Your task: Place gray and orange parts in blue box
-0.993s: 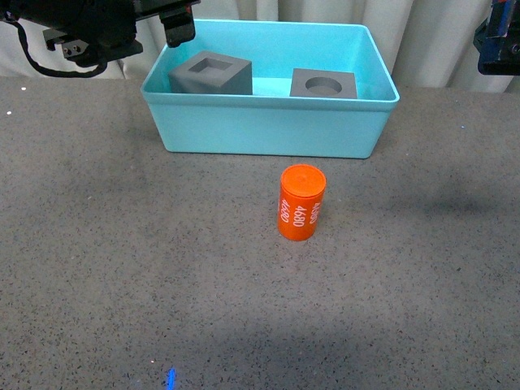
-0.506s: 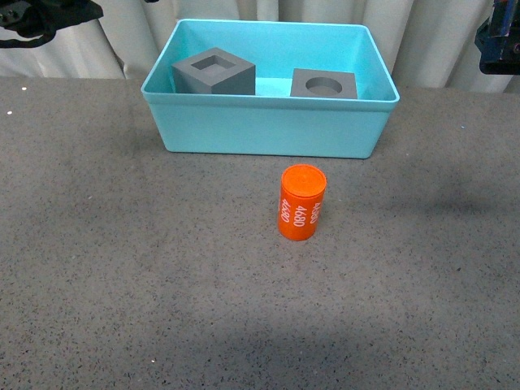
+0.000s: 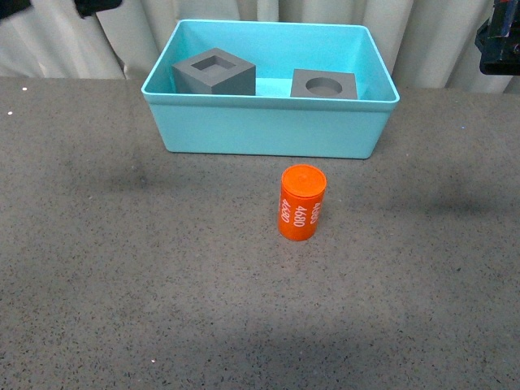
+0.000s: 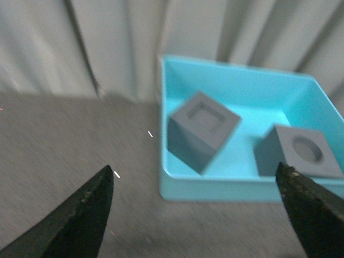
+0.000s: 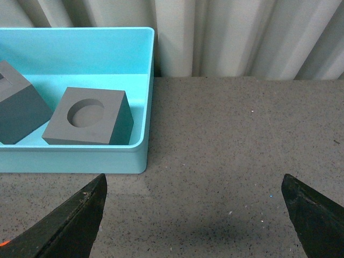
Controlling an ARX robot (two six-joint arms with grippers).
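The blue box (image 3: 268,130) stands at the back middle of the table. Inside it sit the gray cube with a square recess (image 3: 214,71) on the left and the gray cube with a round hole (image 3: 324,84) on the right. Both cubes and the box also show in the left wrist view (image 4: 203,130) (image 4: 302,152) (image 4: 226,189). The orange cylinder (image 3: 301,202) printed "4680" stands upright on the table in front of the box. My left gripper (image 4: 196,215) is open and empty, high up to the left of the box. My right gripper (image 5: 196,215) is open and empty over the table to the right of the box (image 5: 141,156).
A pale pleated curtain (image 3: 130,41) hangs behind the table. The table is dark gray speckled (image 3: 122,268). Part of my right arm (image 3: 500,36) shows at the top right edge of the front view.
My left arm has pulled back up and to the left, away from the box, and is almost out of the front view. The square-recess cube has settled in the box.
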